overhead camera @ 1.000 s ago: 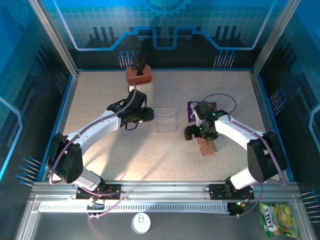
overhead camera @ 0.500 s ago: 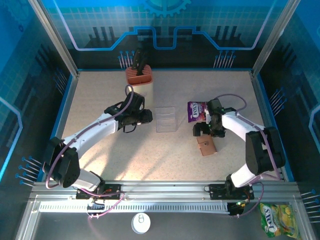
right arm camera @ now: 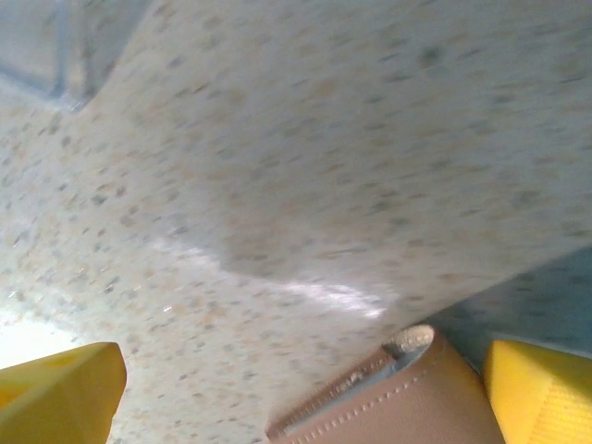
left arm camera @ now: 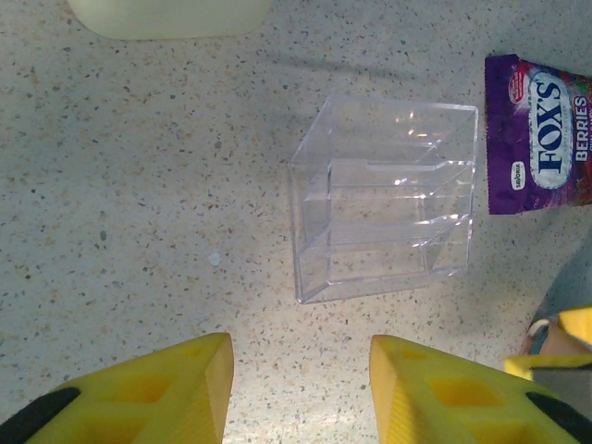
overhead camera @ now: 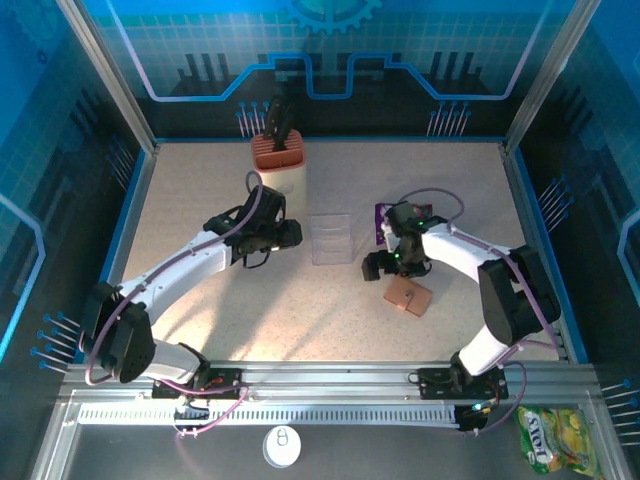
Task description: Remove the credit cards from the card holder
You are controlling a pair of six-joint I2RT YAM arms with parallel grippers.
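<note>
The right tool (right arm camera: 296, 370) hangs low over the desk (overhead camera: 200, 190) with its jaws released and spread wide, gripping nothing. One corner of the brown card holder (right arm camera: 407, 398) lies between the fingers, close to the right-hand one. From above, the card holder (overhead camera: 408, 295) lies flat just in front of this tool (overhead camera: 383, 266), near the purple snack packet (overhead camera: 385, 222). It looks folded, so the credit cards are most likely tucked inside.

The step in hand seems to be getting hold of the holder. To do it well, centre the jaws over one edge, come down until a finger can slip under the leather, and close gently so that it does not slide away across the smooth desk.

The left tool (left arm camera: 301, 370) hovers part open and empty before the clear box (left arm camera: 384, 199). It should come across to pin or open the flap.
</note>
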